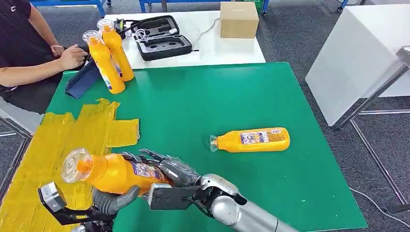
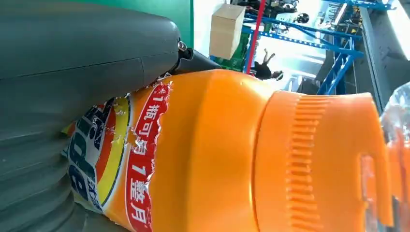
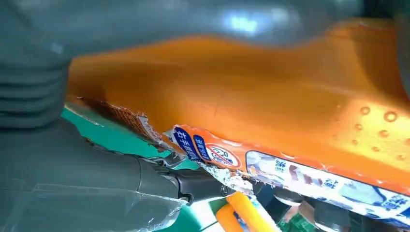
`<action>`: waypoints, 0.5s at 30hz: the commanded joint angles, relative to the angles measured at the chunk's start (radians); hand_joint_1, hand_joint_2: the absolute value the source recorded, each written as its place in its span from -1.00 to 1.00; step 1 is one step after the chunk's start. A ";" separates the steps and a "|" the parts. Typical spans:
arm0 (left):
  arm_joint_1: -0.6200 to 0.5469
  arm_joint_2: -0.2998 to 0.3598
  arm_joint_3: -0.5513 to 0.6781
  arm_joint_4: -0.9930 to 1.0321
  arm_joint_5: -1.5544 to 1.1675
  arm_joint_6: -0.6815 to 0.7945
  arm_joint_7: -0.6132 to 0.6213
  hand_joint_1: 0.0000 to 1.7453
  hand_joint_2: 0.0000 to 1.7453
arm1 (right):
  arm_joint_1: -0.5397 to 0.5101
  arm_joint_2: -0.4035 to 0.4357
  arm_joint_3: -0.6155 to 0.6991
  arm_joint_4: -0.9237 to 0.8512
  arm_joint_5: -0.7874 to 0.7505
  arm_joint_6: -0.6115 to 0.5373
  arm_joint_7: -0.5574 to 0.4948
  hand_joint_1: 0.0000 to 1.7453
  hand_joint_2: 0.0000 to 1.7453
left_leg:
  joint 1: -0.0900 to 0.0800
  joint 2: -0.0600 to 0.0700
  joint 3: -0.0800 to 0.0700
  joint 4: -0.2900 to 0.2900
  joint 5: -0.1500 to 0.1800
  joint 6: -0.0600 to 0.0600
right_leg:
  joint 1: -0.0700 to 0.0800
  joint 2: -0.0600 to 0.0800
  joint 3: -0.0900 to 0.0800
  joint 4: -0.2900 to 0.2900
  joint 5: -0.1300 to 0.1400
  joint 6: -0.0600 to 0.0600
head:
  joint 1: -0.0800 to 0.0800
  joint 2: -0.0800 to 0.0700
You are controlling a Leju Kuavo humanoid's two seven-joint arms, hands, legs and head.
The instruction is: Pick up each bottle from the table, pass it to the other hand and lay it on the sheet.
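- Handover step under way: orange plastic bottle with clear cap (image 1: 109, 171) being held lying level above the near edge of the green table (image 1: 203, 101), cap end reaching over the yellow taped sheet (image 1: 53, 145).
- Left hand (image 1: 113, 199) cupping the bottle from beneath, thick grey thumb wrapping its underside; grip appearing firm in the left wrist view, torn label pressing against the palm.
- Right hand (image 1: 167, 169) lying along the bottle's base end, dark fingers draping over the body; judged to have released already, so the left hand alone bearing the load at this instant.
- Next move judged as calling for the right hand's withdrawal, then carrying the bottle out over the sheet and lowering it on its side.
- Second orange plastic bottle (image 1: 251, 139) lying on its side mid-table, well apart from both hands, not yet collected.
- Two upright orange bottles (image 1: 110, 55) standing at the far left corner, touching each other, near a person's hand (image 1: 72, 56).
- Open black moulded case (image 1: 162, 37) sitting on the white table (image 1: 227, 50) beyond, recesses appearing vacant, white cable beside it.
- Closed brown cardboard box (image 1: 238, 19) standing behind; contents hidden.
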 commanded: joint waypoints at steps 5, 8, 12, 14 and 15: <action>-0.023 0.000 0.016 0.021 0.001 0.003 -0.004 1.00 1.00 | -0.014 -0.036 -0.008 0.022 -0.001 0.004 0.005 -1.00 -1.00 | 0.000 0.000 0.001 0.000 0.000 0.000 | 0.000 -0.001 0.002 -0.001 0.000 0.000 | 0.000 0.000; -0.014 0.030 0.040 0.013 -0.137 0.054 -0.020 1.00 1.00 | 0.034 -0.097 -0.107 -0.046 0.039 -0.058 0.003 -1.00 -1.00 | 0.001 0.000 0.001 0.000 0.000 0.000 | 0.001 -0.003 0.003 -0.002 0.000 0.000 | 0.000 0.000; -0.024 0.055 0.085 0.044 -0.415 0.161 -0.046 1.00 1.00 | 0.082 -0.164 -0.279 -0.136 0.040 -0.058 -0.012 -1.00 -1.00 | 0.000 -0.002 0.000 0.000 0.000 0.000 | 0.000 -0.003 0.001 -0.001 0.000 0.000 | 0.000 0.000; -0.056 0.065 0.089 0.078 -0.636 0.266 -0.045 1.00 1.00 | 0.085 -0.169 -0.327 -0.155 0.048 -0.040 -0.010 -1.00 -1.00 | 0.000 -0.003 -0.001 0.000 0.000 0.000 | 0.000 -0.004 0.001 -0.001 0.000 0.001 | 0.000 0.000; -0.078 0.068 0.093 0.108 -0.782 0.339 -0.036 1.00 1.00 | 0.088 -0.168 -0.353 -0.163 0.050 -0.032 -0.008 -1.00 -1.00 | 0.000 -0.003 0.000 0.000 0.001 0.000 | 0.000 -0.004 0.002 -0.001 0.000 0.001 | 0.000 0.000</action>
